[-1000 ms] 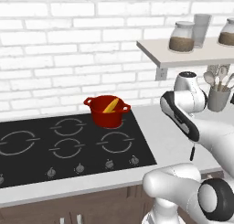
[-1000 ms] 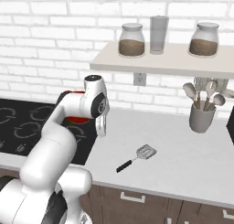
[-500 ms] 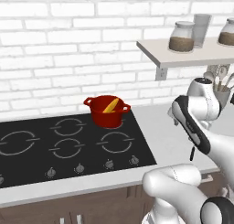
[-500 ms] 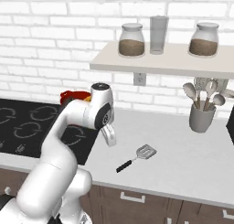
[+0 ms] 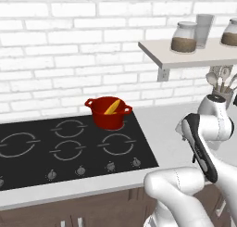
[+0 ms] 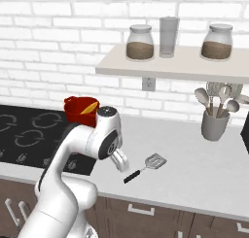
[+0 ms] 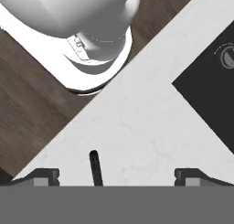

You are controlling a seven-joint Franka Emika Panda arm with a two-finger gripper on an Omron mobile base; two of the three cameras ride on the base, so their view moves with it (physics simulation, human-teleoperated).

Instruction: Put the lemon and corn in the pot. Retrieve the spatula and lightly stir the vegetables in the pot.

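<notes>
**Over the counter, reaching for the spatula**

On the hob at my left, the pot (image 6: pixel 81 108) stands at the back corner with the corn (image 5: pixel 111 107) leaning inside it, so the loading looks done, though I cannot make out the lemon. Rightward, my gripper (image 6: pixel 120 160) hangs above the pale counter (image 6: pixel 194 154), fingers (image 7: pixel 43 176) spread wide with nothing between them. Just right of it the spatula (image 6: pixel 145 166) lies flat on the counter, black handle toward me, slotted head away; the handle's tip pokes up between my fingertips in the hand view. Left to do, I judge: grasp it, carry it to the pot, stir. No readable writing anywhere.
</notes>
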